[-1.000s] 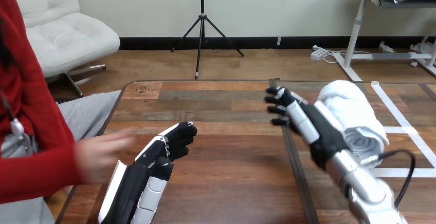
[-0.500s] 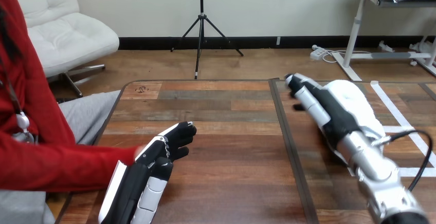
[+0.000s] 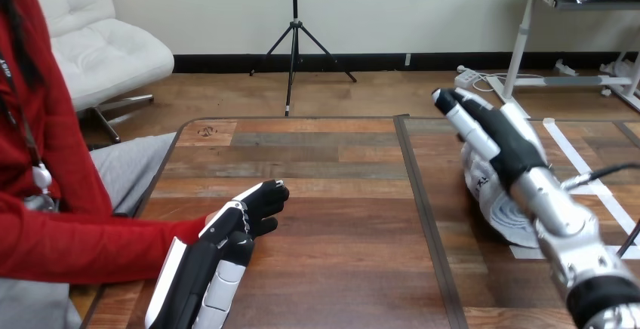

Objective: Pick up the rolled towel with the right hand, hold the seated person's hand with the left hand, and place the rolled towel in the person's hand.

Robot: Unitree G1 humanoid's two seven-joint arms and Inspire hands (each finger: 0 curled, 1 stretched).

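On table (image 3: 332,155), right half: rolled towel (image 3: 504,212) lying on the wood, spiral end turned toward the camera, upper part covered by right forearm (image 3: 562,219)
right hand (image 3: 494,136): stretched out over the towel's far part, fingers straight, clamped on nothing; contact with the cloth not resolvable
left hand (image 3: 243,219): near table's left edge, up on its side, just beside the person's hand (image 3: 207,222); cannot tell whether closed on it
person's hand: reaching in from the view's left on a red sleeve (image 3: 113,242), almost wholly hidden behind left hand
step (judged): towel pick-up in hand, not yet gripped; hold on person's hand unconfirmed; placing not begun
risk 1: closing from this far forward likely catches only the outer layer; roll could unwind or slide off toward the table's right edge
risk 2: soft roll could flatten under a hard squeeze and slip out during the carry across to the left
risk 3: unsupported person's hand could drift or close; towel then lands on the wood beside it
receptacle: person's hand serves as one for this task; palm hidden, contents cannot be told; towel well apart from it
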